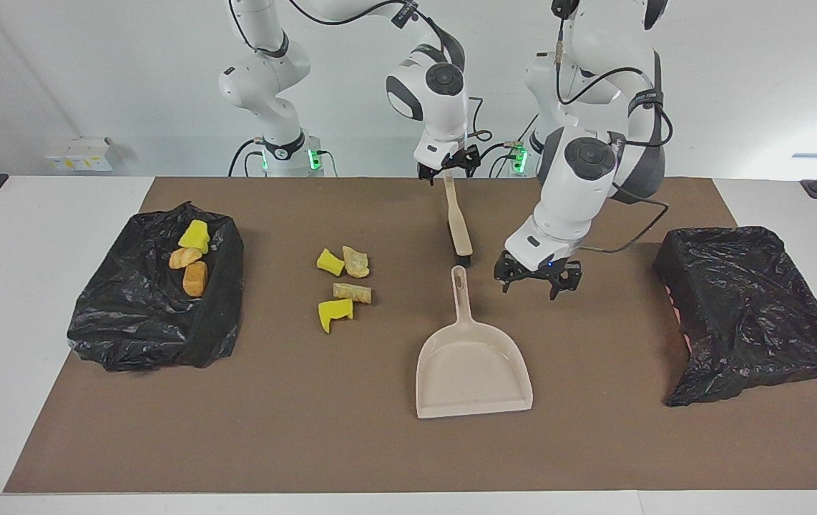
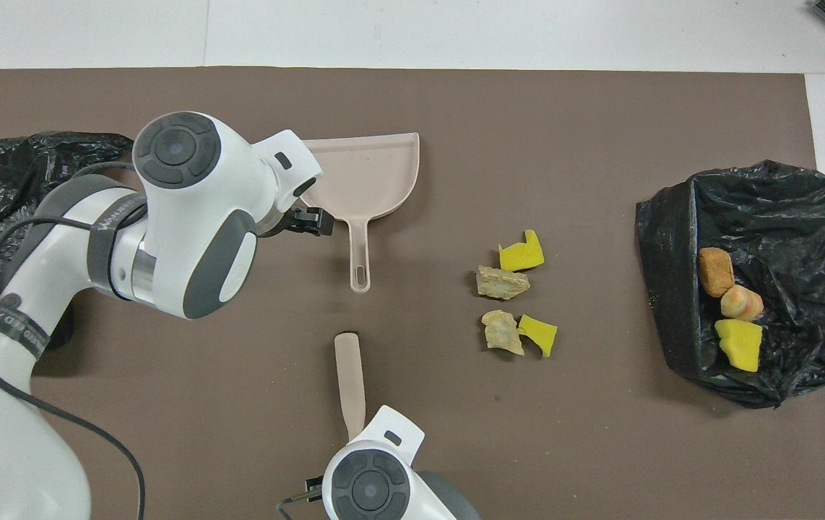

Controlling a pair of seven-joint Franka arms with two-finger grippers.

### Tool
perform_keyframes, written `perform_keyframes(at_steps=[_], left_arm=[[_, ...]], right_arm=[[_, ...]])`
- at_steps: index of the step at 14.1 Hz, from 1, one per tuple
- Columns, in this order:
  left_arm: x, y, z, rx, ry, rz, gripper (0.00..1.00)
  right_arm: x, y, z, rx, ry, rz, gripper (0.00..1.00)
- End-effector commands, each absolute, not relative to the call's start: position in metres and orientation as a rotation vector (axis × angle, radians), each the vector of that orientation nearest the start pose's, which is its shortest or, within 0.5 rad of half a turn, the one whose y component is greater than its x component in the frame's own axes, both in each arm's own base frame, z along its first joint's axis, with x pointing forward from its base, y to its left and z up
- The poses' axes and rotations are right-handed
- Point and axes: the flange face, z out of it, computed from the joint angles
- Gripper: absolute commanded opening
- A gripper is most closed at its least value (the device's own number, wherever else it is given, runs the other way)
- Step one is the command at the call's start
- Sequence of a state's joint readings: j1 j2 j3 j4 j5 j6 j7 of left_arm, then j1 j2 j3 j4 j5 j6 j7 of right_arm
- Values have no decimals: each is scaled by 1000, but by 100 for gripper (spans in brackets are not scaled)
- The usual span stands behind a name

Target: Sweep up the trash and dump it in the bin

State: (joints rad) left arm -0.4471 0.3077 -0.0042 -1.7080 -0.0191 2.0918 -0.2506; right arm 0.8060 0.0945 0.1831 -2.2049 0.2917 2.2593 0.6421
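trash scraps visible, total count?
7. Four loose on the mat: yellow sponge chunk, tan lump, tan strip, notched yellow chunk. Three in the black bag: yellow, two brown. More may be hidden in the bags.

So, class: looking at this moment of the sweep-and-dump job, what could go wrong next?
1. The open left gripper hangs beside the dustpan handle; a misjudged descent could knock it aside.
2. The open right gripper is over the brush handle's end, so a grasp there may let it swing.
3. Four scraps lie loose and could scatter when swept.
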Motion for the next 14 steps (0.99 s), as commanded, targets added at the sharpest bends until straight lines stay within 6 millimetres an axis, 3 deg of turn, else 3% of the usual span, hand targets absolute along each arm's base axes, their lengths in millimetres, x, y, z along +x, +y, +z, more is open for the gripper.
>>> perform_keyframes(at_steps=[1,2,4,5,6,7,8,9,11,12,14], left_arm=[[578,-319,409,-3175,230,-134,100],[569,-342,409,-3190,221,-184,100],[566,-348,400,-3189,195,-171,100],[562,-348,392,-3183,190,-148,100],[553,-359,387,-3181,184,-131,100],[547,-370,378,-3178,143,-117,100],[544,-378,362,-3172,130,-98,100],[545,-378,361,-3170,127,-94,100],[548,-376,363,-3171,113,-99,100],[547,-376,362,-3167,117,-86,92],[546,-373,358,-3160,121,-73,18]], right_arm=[[292,447,329,-2976,-182,304,86],[295,447,326,-2973,-184,299,80],[304,448,325,-2952,-170,252,79],[305,450,326,-2945,-168,240,73],[306,450,326,-2944,-170,238,60],[306,450,326,-2944,-174,238,35],[306,451,327,-2941,-181,234,18],[308,453,327,-2938,-195,235,3],[310,453,329,-2942,-199,247,0],[312,453,328,-2946,-203,244,0],[313,452,329,-2956,-205,248,0]])
